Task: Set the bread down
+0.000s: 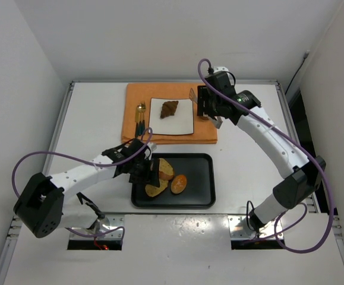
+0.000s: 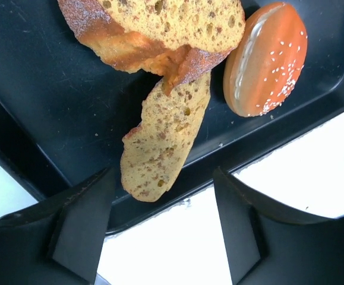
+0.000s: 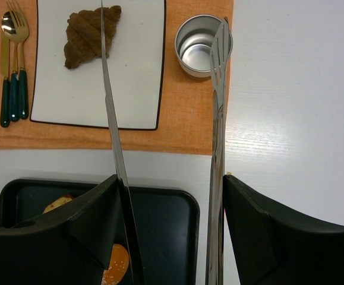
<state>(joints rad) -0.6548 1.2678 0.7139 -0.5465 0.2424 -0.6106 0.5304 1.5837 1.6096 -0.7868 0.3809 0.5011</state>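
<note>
A dark brown croissant (image 1: 169, 109) lies on the white plate (image 1: 183, 122); it also shows in the right wrist view (image 3: 88, 35). Two toasted slices (image 1: 165, 169) (image 1: 156, 189) and an orange-brown seeded bun (image 1: 179, 183) lie in the black tray (image 1: 201, 196). My left gripper (image 1: 143, 172) is open and empty at the tray's left side. In its wrist view the gripper (image 2: 163, 199) sits just off the tip of the lower slice (image 2: 163, 139), with the bun (image 2: 267, 59) beyond. My right gripper (image 1: 210, 107) hovers beside the plate, holding metal tongs (image 3: 217, 148) whose blades stand apart and empty.
The plate rests on an orange mat (image 1: 204, 133) with a gold and green fork and spoon (image 1: 140, 116) at its left. A small metal cup (image 3: 198, 44) stands on the mat right of the plate. White walls enclose the table.
</note>
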